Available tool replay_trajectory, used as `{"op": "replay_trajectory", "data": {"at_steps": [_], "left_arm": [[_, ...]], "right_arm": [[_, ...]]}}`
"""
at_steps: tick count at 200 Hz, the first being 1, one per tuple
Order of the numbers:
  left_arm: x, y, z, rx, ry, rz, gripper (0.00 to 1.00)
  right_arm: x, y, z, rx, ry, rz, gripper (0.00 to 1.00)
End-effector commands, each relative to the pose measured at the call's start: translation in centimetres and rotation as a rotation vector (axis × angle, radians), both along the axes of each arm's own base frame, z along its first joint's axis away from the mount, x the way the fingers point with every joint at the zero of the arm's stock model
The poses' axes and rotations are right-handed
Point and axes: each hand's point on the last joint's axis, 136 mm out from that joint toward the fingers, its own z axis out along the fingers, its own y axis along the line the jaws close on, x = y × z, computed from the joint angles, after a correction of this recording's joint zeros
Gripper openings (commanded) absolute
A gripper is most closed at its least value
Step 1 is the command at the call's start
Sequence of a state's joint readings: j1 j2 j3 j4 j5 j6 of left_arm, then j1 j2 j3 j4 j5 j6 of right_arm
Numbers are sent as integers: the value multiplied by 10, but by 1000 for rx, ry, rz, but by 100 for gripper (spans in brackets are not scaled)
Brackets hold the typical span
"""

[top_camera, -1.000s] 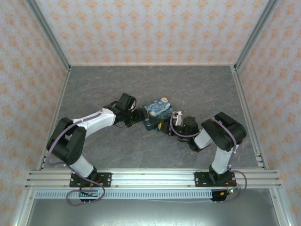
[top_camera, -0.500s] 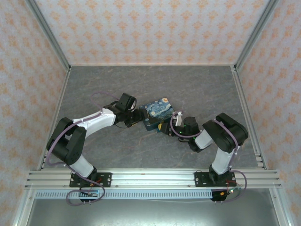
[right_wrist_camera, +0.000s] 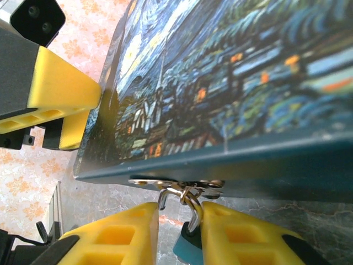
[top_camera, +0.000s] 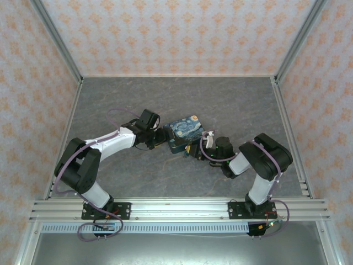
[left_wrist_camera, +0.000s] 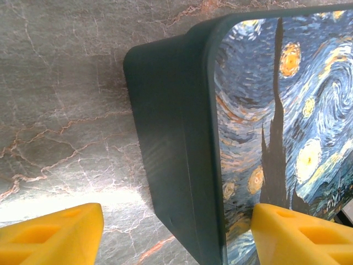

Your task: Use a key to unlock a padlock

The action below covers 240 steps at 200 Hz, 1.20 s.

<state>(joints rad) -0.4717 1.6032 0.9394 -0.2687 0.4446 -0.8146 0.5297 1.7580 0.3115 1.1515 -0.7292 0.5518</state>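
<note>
Box bears starry-night print; right fingers close on padlock.

Left arm stretched low, forward and to the right, elbow bent. Left pincer spread wide, yellow fingers well apart. Right arm folded, forearm pointing left. Right pincer nearly closed, closing on padlock's shackle. Pincers face each other, near.

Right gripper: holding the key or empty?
Empty: the right gripper is closing on the teal padlock's shackle, just below the edge of the box.
</note>
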Motion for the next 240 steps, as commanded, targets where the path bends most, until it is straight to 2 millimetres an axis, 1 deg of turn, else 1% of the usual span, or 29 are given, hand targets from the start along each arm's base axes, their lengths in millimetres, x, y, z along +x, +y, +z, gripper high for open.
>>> {"op": "replay_trajectory", "data": {"at_steps": [1,37,64,113,145,195,212,240], "left_arm": [[-25,20,-29,108,104,21,71],[-26,21,-30,111,104,24,71],[-26,22,-29,112,101,25,71],[-27,22,-28,112,99,26,71],[-31,22,-31,112,106,26,71],[-38,19,-39,127,123,17,71],[-38,19,-41,127,127,17,71],[-37,17,-42,126,126,14,71]], "right_arm": [[-1,2,12,11,-52,20,22],[0,-1,9,-10,-41,-1,12],[2,-4,9,-22,-32,-22,9],[7,-14,11,-3,1,-84,5],[12,-19,12,28,28,-140,3],[22,-28,24,94,49,-230,2],[27,-31,29,117,56,-264,2],[33,-37,32,142,83,-325,2]]}}
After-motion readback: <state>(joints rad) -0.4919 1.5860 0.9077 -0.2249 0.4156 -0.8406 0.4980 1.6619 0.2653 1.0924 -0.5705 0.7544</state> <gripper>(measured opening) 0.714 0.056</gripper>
